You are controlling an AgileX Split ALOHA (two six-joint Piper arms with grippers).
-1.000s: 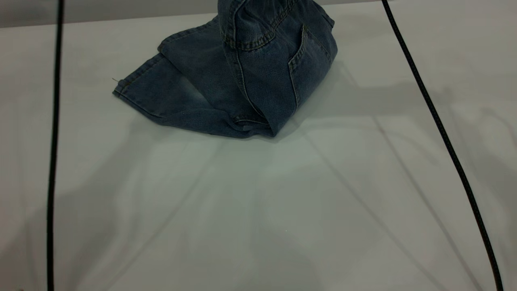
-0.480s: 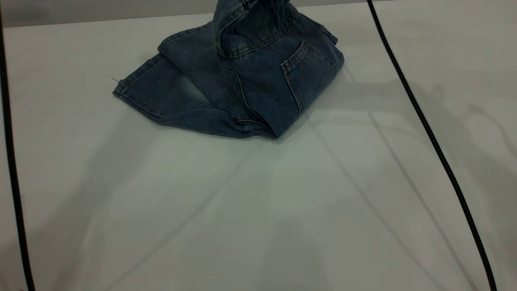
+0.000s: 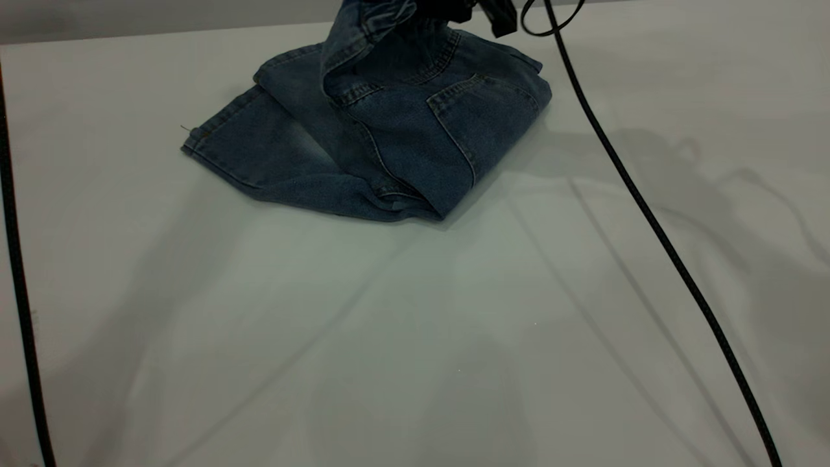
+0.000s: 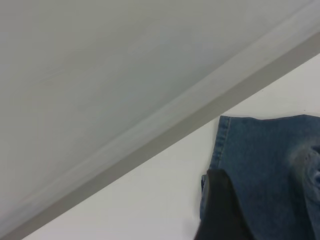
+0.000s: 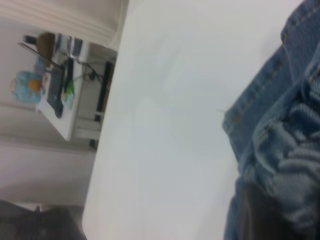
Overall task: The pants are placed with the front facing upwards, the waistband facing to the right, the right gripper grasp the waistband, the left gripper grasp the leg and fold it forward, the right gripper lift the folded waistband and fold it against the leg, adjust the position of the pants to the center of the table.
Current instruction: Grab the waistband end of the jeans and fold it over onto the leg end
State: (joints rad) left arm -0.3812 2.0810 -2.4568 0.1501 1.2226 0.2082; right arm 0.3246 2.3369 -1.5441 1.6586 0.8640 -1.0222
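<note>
The pants are lying folded on the far half of the white table, left of the middle, with one leg hem reaching out to the left. The waistband is hanging raised above the pile at the far edge, bunched and gathered. The right hand is showing only as a black tip beside that raised cloth, its jaws nearly closed and gripping the waistband. A black cable is trailing from it across the table. The left hand is showing only as a dark finger in its own wrist picture.
</note>
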